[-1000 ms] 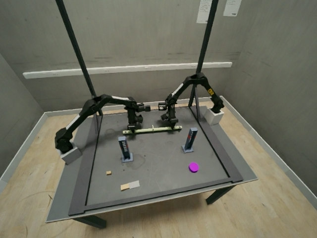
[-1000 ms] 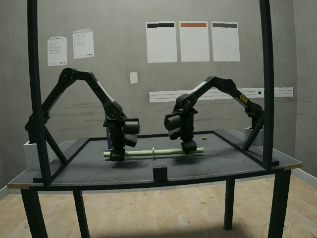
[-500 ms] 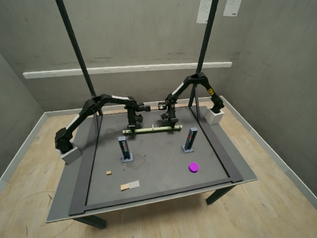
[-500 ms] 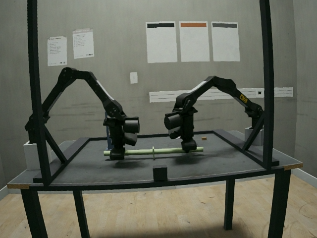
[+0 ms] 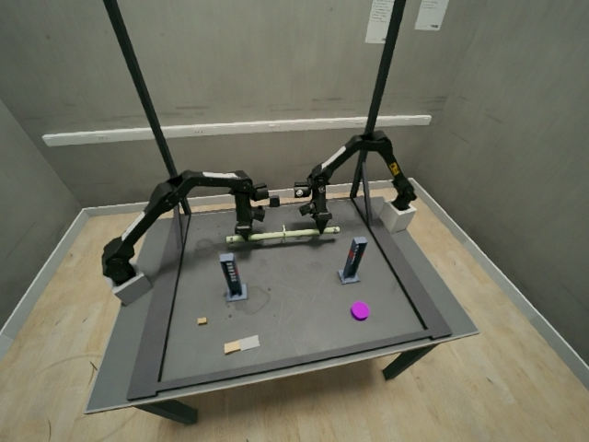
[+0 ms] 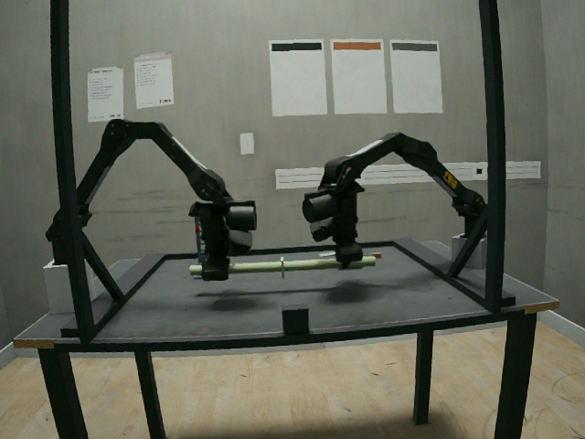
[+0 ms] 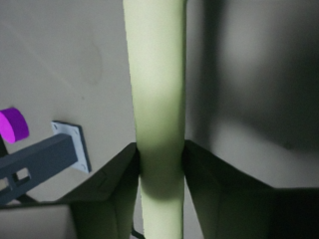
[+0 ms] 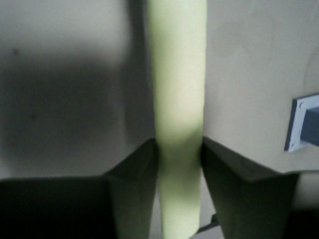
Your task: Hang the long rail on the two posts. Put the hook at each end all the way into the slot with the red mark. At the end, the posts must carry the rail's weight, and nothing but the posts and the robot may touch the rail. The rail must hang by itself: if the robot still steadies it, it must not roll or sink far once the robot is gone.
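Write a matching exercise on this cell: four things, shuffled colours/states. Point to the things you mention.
Things
1. Long rail (image 5: 266, 235) (image 6: 255, 267) (image 7: 159, 75) (image 8: 179, 75)
2. Both posts (image 5: 233, 278) (image 5: 353, 259) (image 6: 201, 248) (image 7: 42, 161) (image 8: 311, 126)
3. Round disc (image 5: 360, 310) (image 7: 14, 124)
4. Small block (image 5: 202, 320) (image 6: 377, 255)

Colours/states
A. Magenta, on the table
B. Tan, on the table
C. Pale green, held off the table by the left gripper (image 5: 321, 231) (image 6: 215, 277) (image 7: 160, 159) and right gripper (image 5: 245, 237) (image 6: 348, 265) (image 8: 177, 144)
D. Blue-grey, upright, not carrying anything

Pairs: 1-C, 2-D, 3-A, 4-B

and here we see a smooth, matt rail (image 5: 269, 235) (image 6: 257, 267) (image 7: 159, 100) (image 8: 178, 90), plastic-looking, above a matt tabletop (image 5: 294, 295) (image 6: 264, 302), with pale wood-look flooring (image 5: 304, 409) (image 6: 292, 391) below!
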Controlling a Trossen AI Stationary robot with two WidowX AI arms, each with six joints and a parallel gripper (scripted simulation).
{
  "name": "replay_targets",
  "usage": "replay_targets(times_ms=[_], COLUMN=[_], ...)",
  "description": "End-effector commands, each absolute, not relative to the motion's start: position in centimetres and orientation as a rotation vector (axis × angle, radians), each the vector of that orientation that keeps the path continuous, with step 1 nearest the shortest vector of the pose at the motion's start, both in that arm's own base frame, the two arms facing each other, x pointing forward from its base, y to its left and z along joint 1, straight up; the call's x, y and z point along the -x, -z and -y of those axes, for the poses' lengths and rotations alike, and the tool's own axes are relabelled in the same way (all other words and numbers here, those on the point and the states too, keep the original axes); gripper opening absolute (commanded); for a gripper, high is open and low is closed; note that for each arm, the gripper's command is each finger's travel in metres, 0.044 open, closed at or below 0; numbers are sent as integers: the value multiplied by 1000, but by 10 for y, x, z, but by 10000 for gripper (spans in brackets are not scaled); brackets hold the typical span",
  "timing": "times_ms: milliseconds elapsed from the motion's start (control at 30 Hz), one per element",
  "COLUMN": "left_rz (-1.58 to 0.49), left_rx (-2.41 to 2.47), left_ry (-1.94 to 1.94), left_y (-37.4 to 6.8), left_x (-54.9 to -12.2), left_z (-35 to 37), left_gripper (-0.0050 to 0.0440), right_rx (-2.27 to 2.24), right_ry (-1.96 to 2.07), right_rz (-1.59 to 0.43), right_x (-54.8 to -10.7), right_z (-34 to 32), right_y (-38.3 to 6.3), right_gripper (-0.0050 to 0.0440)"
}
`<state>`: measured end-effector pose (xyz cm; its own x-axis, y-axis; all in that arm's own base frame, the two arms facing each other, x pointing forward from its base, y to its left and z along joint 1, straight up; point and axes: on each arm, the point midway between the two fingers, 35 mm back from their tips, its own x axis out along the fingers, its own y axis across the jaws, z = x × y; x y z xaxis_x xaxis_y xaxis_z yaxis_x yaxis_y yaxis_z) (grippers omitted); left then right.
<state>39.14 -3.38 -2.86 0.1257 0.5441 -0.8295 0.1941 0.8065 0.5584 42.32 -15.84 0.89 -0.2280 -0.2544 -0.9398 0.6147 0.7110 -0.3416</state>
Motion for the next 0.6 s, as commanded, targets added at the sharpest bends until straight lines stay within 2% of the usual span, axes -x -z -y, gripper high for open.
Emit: replay_targets(times_ms=[0, 567], left_rz=[-1421, -1421], left_rx=[-625, -625], left_ry=[-281, -281], left_y=[13, 1], left_x=[-395, -394], left_z=[37, 39], left_gripper=[-50, -50], right_rx=[-305, -305], right_ry=[824, 824], right_rz=[-1572, -1572], right_x=[-426, -424], right_z=[160, 162], right_y=[-32, -44], right_gripper=[-50, -50])
